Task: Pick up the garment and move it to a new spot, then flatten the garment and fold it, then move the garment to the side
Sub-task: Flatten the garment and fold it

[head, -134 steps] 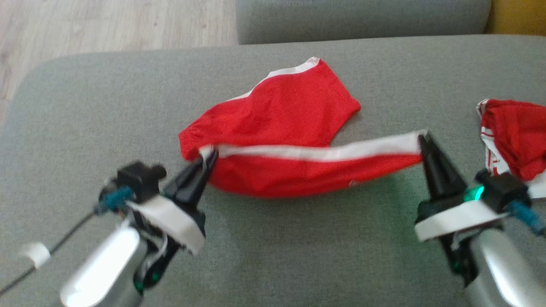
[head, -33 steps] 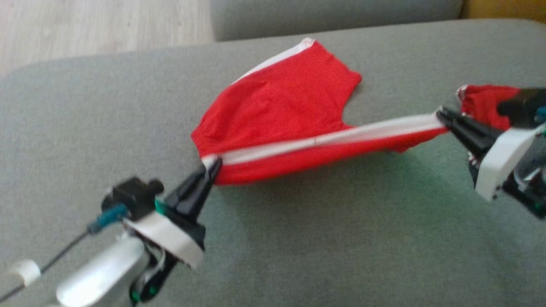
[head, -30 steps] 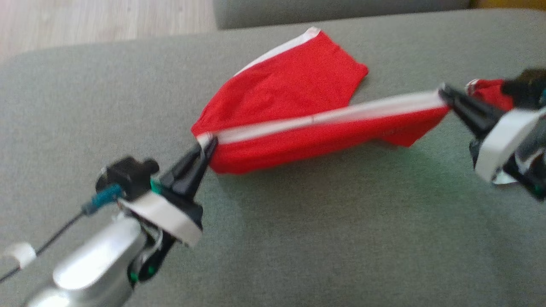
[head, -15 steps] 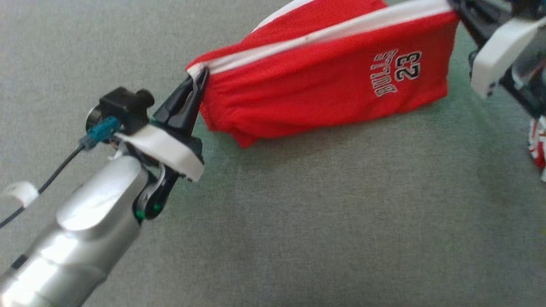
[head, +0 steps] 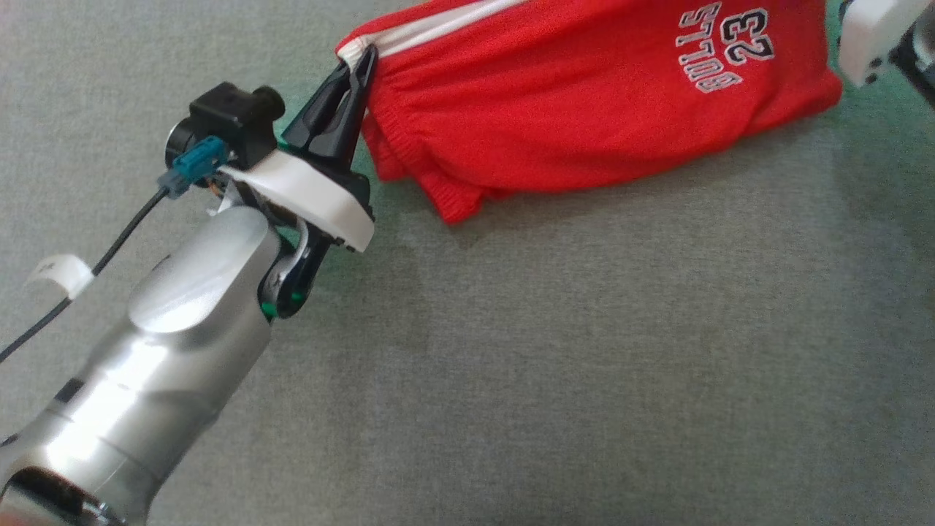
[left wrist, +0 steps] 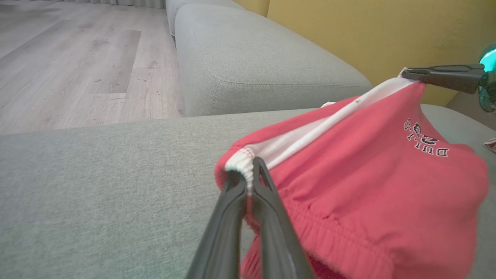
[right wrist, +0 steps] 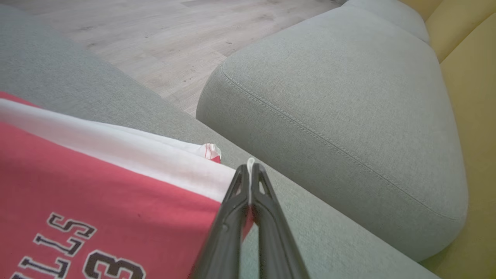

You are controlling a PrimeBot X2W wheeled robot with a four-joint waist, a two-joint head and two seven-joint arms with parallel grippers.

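Head view, item one: shorts [head: 584, 109], red, lettered BULLS 23, are hanging over the grey cushion [head: 584, 380], stretched between two grippers. Whether the lower edge is touching the cushion, I cannot tell.

Item two: left gripper [head: 362, 62] is pinching the elastic waist end of the white stripe [left wrist: 310, 133], jaws closed on cloth.

Item three: right gripper [right wrist: 251, 170] is clamping the stripe's hem end, jaws likewise closed.

Purpose, as I judge it: the two-point hold is spreading the cloth for carrying and laying flat.

Orientation: long axis is running along the stripe, waist pointing to the robot's left, hem to its right.
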